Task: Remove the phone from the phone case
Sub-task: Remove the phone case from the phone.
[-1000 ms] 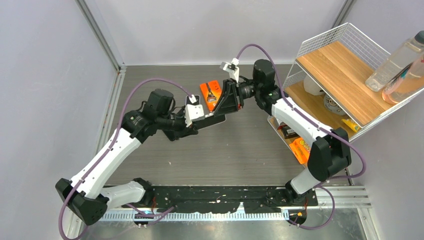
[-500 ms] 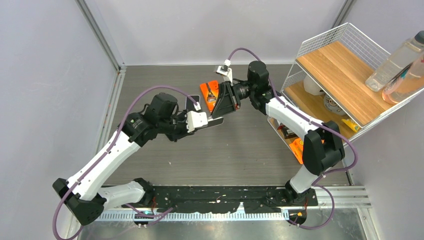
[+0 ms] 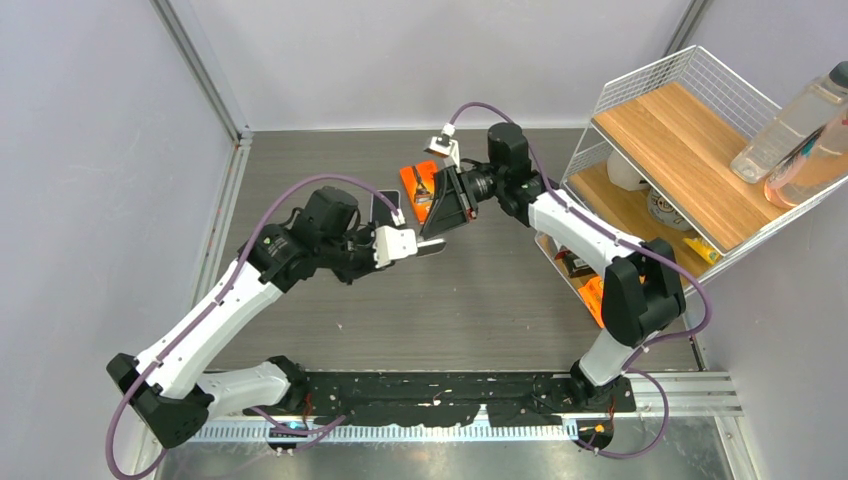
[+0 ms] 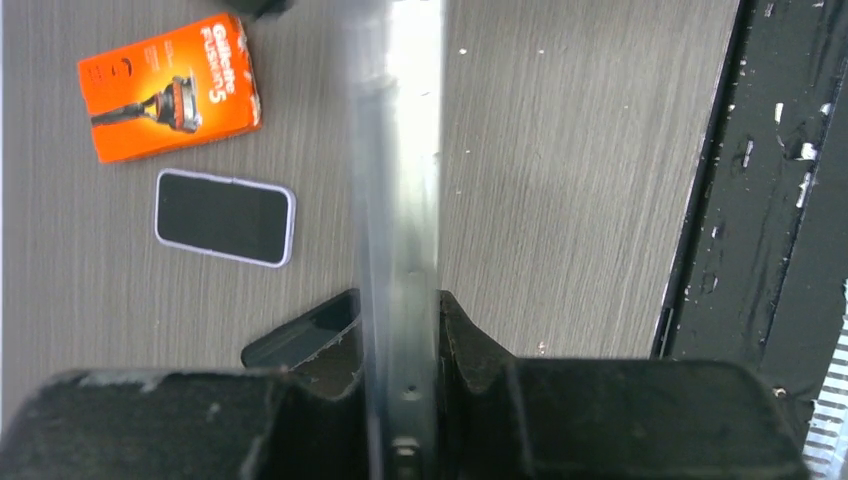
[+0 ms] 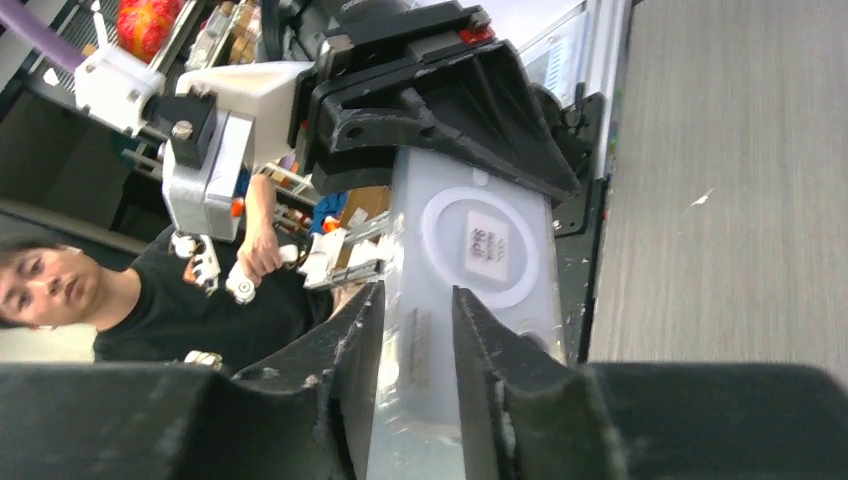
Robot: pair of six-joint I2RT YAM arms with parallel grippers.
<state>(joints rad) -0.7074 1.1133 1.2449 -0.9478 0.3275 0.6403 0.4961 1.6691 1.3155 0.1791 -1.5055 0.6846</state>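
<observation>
Over the last second, both arms have turned their grippers a little, while keeping the fingers nearly in place; the two grippers now meet above the middle of the table (image 4: pixel 560 180); the left gripper (image 4: pixel 400 320) has its fingers pressed on the clear phone case (image 4: pixel 398 150), which stands edge-on between them and is held off the table; the right gripper (image 5: pixel 418 300) faces the case's other end, its fingers a little apart with the ringed back of the case showing between them; I cannot tell whether they pinch its rim or merely touch it; a dark slab (image 4: pixel 305 335) juts out beside one left finger, and I cannot tell whether that is the phone working loose or whether the phone still sits inside; a pale-rimmed phone (image 4: pixel 225 217) lies flat just beside the Gillette razor box (image 4: pixel 170 85), both unmoved; by my judgement this stance sets up a peel at the case's end, and the removal looks unfinished
</observation>
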